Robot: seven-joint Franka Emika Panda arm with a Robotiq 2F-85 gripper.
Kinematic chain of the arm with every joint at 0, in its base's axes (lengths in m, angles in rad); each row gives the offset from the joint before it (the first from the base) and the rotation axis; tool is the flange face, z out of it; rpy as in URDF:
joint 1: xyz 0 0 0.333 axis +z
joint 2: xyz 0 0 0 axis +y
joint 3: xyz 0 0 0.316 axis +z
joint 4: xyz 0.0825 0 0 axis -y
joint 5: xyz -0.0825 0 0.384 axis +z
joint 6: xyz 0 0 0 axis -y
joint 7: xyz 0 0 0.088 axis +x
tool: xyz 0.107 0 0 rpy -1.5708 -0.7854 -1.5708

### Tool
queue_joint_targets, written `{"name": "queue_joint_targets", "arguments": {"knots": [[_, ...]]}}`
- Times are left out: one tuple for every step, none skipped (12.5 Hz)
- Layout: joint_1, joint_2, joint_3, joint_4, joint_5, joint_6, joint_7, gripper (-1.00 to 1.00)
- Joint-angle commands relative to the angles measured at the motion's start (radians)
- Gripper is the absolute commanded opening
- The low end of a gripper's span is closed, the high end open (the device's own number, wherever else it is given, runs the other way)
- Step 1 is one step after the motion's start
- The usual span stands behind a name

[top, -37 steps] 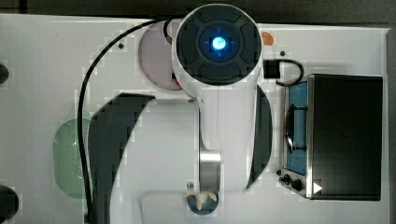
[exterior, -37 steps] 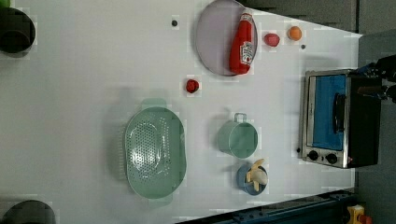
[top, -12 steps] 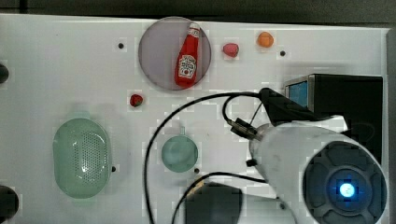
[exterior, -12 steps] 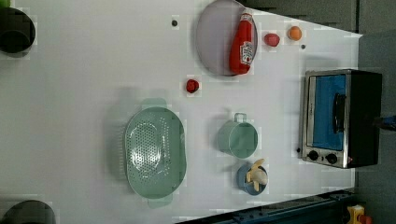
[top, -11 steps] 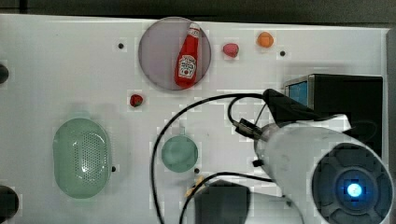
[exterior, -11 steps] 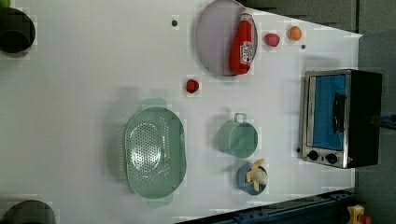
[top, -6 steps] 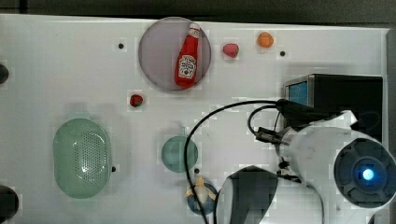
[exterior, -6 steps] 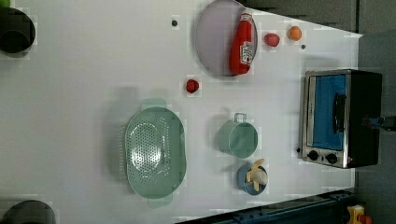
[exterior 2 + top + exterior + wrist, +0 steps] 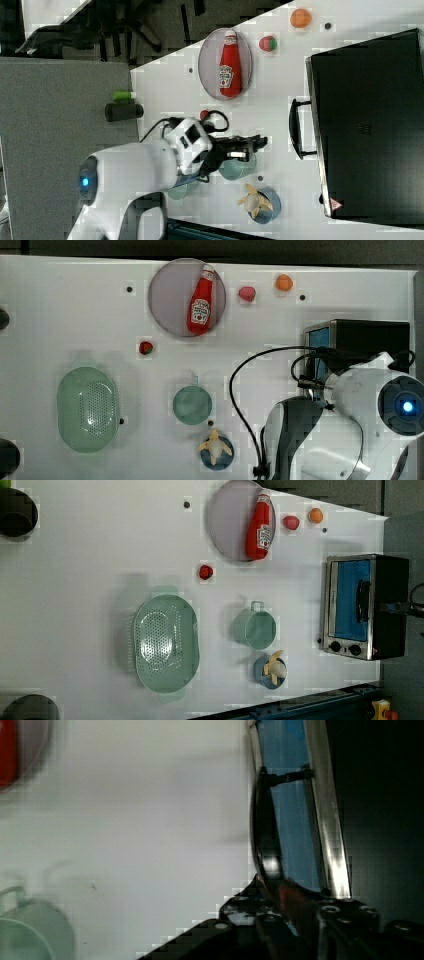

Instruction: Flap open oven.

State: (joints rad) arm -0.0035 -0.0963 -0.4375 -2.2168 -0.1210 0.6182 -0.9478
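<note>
Oven [image 9: 365, 605]: black, door shut, standing at the right view's right on the white tabletop [image 9: 100, 555]. We judge the step as approach to the bar handle [image 9: 296, 129]. The gripper [image 9: 260, 142] sits near that handle, apart from it, jaws narrow and empty. Next move: hook the handle and swing the flap down.

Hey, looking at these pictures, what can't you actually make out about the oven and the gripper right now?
- Top view: the arm covers most of the oven door.
- Right view: whether the gripper touches the handle cannot be told; a gap seems to remain.
- Wrist view: the gripper body hides the handle's near end.
- Left view: the knobs' markings are too small.
</note>
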Motion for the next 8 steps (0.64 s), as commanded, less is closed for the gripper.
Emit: {"name": "queue_joint_targets", "arguments": {"knots": [[-0.01, 0.035, -0.034, -0.003, -0.006, 0.062, -0.087, -0.65], [-0.01, 0.057, -0.038, -0.003, -0.006, 0.084, -0.087, -0.65], [-0.01, 0.078, -0.038, -0.003, -0.006, 0.105, -0.086, -0.65], [-0.01, 0.102, -0.039, -0.003, -0.006, 0.13, -0.086, -0.65], [-0.01, 0.125, -0.042, -0.003, -0.006, 0.149, -0.087, -0.65], [-0.011, 0.149, -0.045, -0.003, -0.006, 0.16, -0.087, -0.65], [-0.011, 0.171, -0.046, -0.003, -0.005, 0.173, -0.086, -0.65], [-0.011, 0.191, -0.046, -0.003, -0.005, 0.182, -0.087, -0.65]]}}
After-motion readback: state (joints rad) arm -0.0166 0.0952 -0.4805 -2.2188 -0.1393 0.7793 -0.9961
